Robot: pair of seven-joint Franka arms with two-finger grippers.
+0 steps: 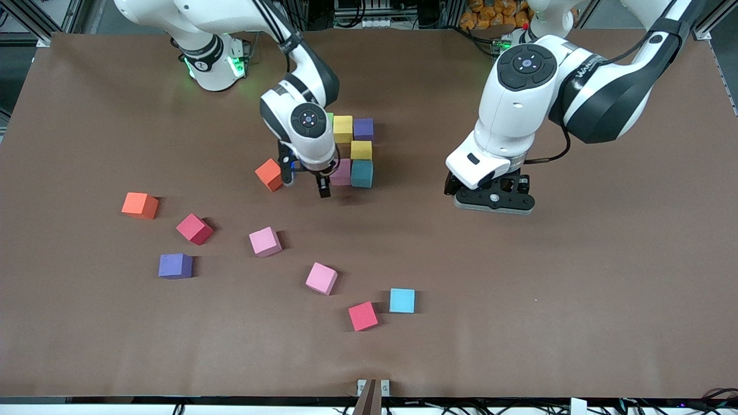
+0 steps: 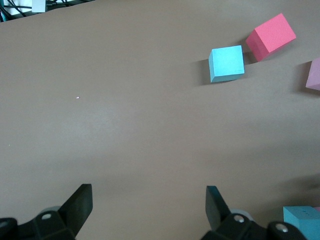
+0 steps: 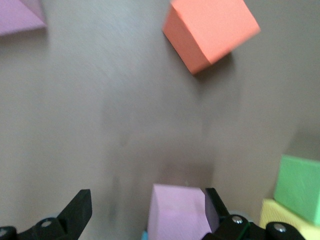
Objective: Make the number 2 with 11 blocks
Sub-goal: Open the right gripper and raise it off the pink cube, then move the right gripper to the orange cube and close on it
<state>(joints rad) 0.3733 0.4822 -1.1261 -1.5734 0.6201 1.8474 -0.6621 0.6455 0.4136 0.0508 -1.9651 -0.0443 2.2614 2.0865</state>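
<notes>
A cluster of blocks stands mid-table: yellow [image 1: 343, 128], purple [image 1: 363, 128], a second yellow [image 1: 361, 150], pink [image 1: 341, 172] and teal [image 1: 362, 173]. A green block [image 3: 300, 187] shows at its edge. My right gripper [image 1: 305, 185] is low at the cluster and open. The pink block [image 3: 177, 210] stands below and beside its fingers, which have nothing between them. An orange block [image 1: 269, 174] lies tilted beside that gripper. My left gripper [image 1: 490, 202] waits open over bare table toward the left arm's end, with nothing between its fingers [image 2: 82, 200].
Loose blocks lie nearer the front camera: orange [image 1: 139, 205], red [image 1: 194, 229], pink [image 1: 265, 241], purple [image 1: 175, 266], a second pink [image 1: 321, 278], a second red [image 1: 363, 316] and light blue [image 1: 402, 300]. The brown table [image 1: 576, 288] is bare under the left arm.
</notes>
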